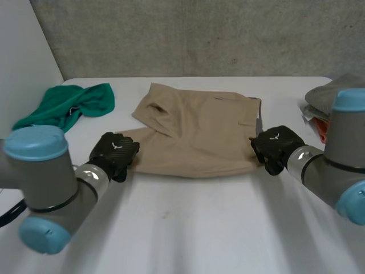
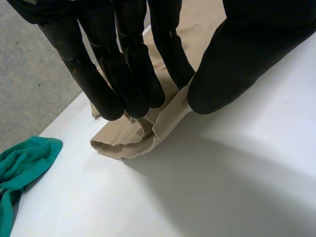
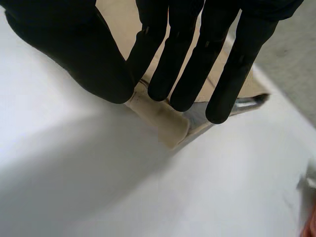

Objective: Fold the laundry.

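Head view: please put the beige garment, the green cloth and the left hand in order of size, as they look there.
1. beige garment
2. green cloth
3. left hand, smallest even though it seems nearer the camera.

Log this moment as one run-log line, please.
left hand: pinches beige fabric garment, left near corner | right hand: pinches right near corner | crumpled green cloth: apart

Soft, even light, apparently from overhead, leaves the white table (image 1: 188,228) bright and the concrete wall (image 1: 199,34) behind it dimmer. Folds of the tan garment (image 1: 199,137) carry gentle shading; the left hand (image 2: 128,59) and right hand (image 3: 187,54) read as near-silhouettes with faint sheen.
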Available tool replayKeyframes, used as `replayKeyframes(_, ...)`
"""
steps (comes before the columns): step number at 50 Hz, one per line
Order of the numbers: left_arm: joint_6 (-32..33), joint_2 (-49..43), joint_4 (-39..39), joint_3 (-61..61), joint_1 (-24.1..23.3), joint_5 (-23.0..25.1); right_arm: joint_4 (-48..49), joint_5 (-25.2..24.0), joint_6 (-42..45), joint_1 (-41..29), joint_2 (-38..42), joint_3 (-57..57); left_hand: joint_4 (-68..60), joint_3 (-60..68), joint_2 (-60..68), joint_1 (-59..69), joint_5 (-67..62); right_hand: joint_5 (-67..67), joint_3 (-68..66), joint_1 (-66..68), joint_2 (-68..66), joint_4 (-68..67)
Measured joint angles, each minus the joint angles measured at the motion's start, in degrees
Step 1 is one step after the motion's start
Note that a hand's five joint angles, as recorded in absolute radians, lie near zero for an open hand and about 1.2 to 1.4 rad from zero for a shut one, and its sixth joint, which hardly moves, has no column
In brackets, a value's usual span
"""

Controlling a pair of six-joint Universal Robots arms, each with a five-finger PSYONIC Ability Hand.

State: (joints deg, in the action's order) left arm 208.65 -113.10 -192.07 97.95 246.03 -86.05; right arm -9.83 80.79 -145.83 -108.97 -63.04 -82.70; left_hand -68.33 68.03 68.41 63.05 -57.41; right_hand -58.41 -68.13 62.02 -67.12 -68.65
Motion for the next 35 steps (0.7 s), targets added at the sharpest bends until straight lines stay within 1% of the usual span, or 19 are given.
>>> replayKeyframes(2, 0.0, 3.3, 2.5, 1.9, -0.2, 0.0, -6.2, -0.4, 3.1, 0.1, -1.0, 0.7, 0.0, 0.0, 0.0, 0.0, 0.0, 0.0, 0.0, 0.0, 0.0, 0.0)
replayKeyframes(3, 0.0, 3.3, 2.5, 1.9, -0.2, 0.0, -6.2, -0.4, 3.1, 0.1, -1.0, 0.7, 0.0, 0.0, 0.0, 0.0, 0.0, 0.0, 0.0, 0.0, 0.0, 0.0)
replayKeyframes(4, 0.2, 5.9, 5.6, 3.5, -0.4, 0.0, -11.8, -0.6, 6.1, 0.3, -1.9, 1.1, 0.0, 0.0, 0.0, 0.0, 0.0, 0.0, 0.0, 0.0, 0.0, 0.0)
replayKeyframes(5, 0.4, 7.1, 7.6, 4.1, -0.5, 0.1, -14.5, -0.7, 7.7, 0.4, -2.3, 1.2, 0.0, 0.0, 0.0, 0.0, 0.0, 0.0, 0.0, 0.0, 0.0, 0.0)
replayKeyframes(6, 1.0, 9.1, 12.2, 5.3, -0.7, 0.2, -19.6, -0.9, 10.7, 0.7, -3.1, 1.2, 0.0, 0.0, 0.0, 0.0, 0.0, 0.0, 0.0, 0.0, 0.0, 0.0)
replayKeyframes(7, 1.1, 9.5, 13.4, 5.5, -0.8, 0.2, -21.5, -1.0, 11.8, 0.8, -3.4, 1.2, 0.0, 0.0, 0.0, 0.0, 0.0, 0.0, 0.0, 0.0, 0.0, 0.0)
replayKeyframes(8, 1.9, 11.0, 18.2, 6.3, -1.0, 0.3, -25.9, -1.2, 14.5, 1.1, -4.1, 1.1, 0.0, 0.0, 0.0, 0.0, 0.0, 0.0, 0.0, 0.0, 0.0, 0.0)
replayKeyframes(10, 3.2, 12.4, 24.8, 7.1, -1.5, 0.6, -31.4, -1.6, 18.1, 1.6, -5.4, 0.5, 0.0, 0.0, 0.0, 0.0, 0.0, 0.0, 0.0, 0.0, 0.0, 0.0)
replayKeyframes(13, 5.0, 13.9, 34.3, 7.7, -2.2, 1.2, -36.7, -2.2, 22.3, 2.3, -7.1, -0.9, 0.0, 0.0, 0.1, 0.0, 0.0, 0.0, 0.0, 0.0, 0.0, 0.0)
replayKeyframes(16, 6.6, 14.9, 41.4, 7.5, -3.0, 2.2, -39.2, -2.7, 25.6, 2.9, -8.8, -2.6, 0.0, 0.1, 0.1, 0.0, 0.0, 0.0, 0.0, 0.0, 0.0, 0.0)
replayKeyframes(19, 6.9, 15.1, 42.9, 6.3, -3.5, 3.0, -38.4, -2.9, 26.7, 2.9, -9.5, -3.9, 0.0, 0.0, 0.0, -0.1, 0.0, 0.0, 0.0, 0.0, 0.0, 0.0)
replayKeyframes(21, 6.8, 14.9, 42.3, 5.2, -3.7, 3.3, -36.7, -2.9, 26.4, 2.8, -9.7, -4.6, 7.5, -7.2, -7.5, -2.9, 6.8, 0.0, 0.0, 0.0, 0.0, 0.0)
replayKeyframes(22, 6.7, 14.8, 41.8, 4.7, -3.8, 3.4, -36.1, -2.9, 26.1, 2.7, -9.6, -4.8, 14.0, -13.7, -14.0, -8.5, 13.2, 0.0, 0.0, 0.0, 0.0, 0.0)
replayKeyframes(23, 6.6, 14.6, 41.3, 4.2, -3.8, 3.5, -35.3, -2.8, 25.7, 2.6, -9.6, -5.0, 14.0, -13.7, -14.0, -8.5, 13.2, 0.0, 0.0, 0.0, 0.0, 0.0)
replayKeyframes(24, 6.3, 14.4, 40.4, 3.4, -3.9, 3.6, -34.1, -2.8, 25.2, 2.5, -9.5, -5.3, 29.8, -29.2, -29.7, -27.9, 28.8, 0.0, 0.0, 0.0, 0.0, 0.0)
replayKeyframes(26, 5.7, 13.9, 38.3, 1.7, -4.0, 3.7, -31.5, -2.6, 23.6, 2.4, -9.3, -6.0, 46.7, -45.8, -46.4, -44.5, 45.6, 0.0, 0.0, 0.0, 0.0, 0.0)
replayKeyframes(27, 5.0, 13.6, 36.5, 0.4, -3.9, 3.8, -29.8, -2.5, 22.6, 2.4, -9.2, -6.5, 50.6, -49.8, -50.3, -46.6, 49.6, -0.1, 0.0, 0.0, 0.0, 0.0)
replayKeyframes(31, 2.1, 11.7, 31.4, -2.7, -3.3, 3.8, -25.9, -2.3, 20.6, 2.4, -9.1, -7.7, 49.5, -49.1, -49.3, -44.7, 48.5, -0.2, 0.0, 0.0, 0.0, 0.0)
replayKeyframes(35, -2.1, 7.1, 25.0, -7.0, -1.6, 4.0, -22.6, -2.3, 19.6, 2.4, -9.2, -8.7, 43.1, -42.9, -43.3, -37.5, 42.1, -0.2, 0.0, -0.1, 0.0, 0.0)
